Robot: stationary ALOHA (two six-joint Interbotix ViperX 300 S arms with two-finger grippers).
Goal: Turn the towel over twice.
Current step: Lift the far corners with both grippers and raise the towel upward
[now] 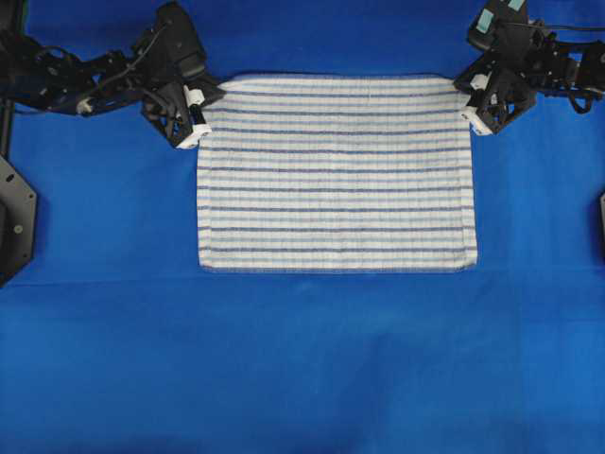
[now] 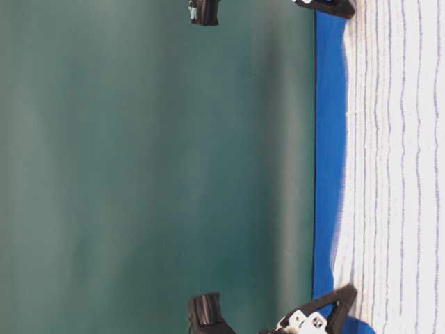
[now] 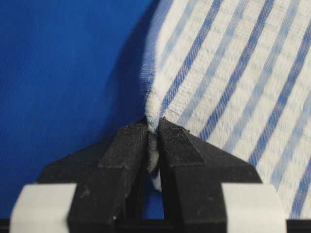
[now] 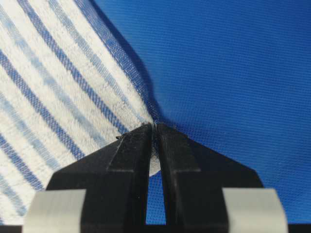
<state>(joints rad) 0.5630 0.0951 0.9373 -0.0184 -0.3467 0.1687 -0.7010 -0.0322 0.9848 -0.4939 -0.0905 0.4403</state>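
At far corners, left gripper (image 3: 153, 128) and right gripper (image 4: 154, 127) pinched onto striped towel (image 1: 336, 180); soft, light, likely drapes when lifted.

Blue table covering (image 1: 302, 359), plain green backdrop (image 2: 153, 167), even light

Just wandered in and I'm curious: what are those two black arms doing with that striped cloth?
Each arm has pinched one far corner of the towel. The left gripper and the right gripper are both shut on its edge. The towel lies flat on the blue table covering, so no flip has begun yet.
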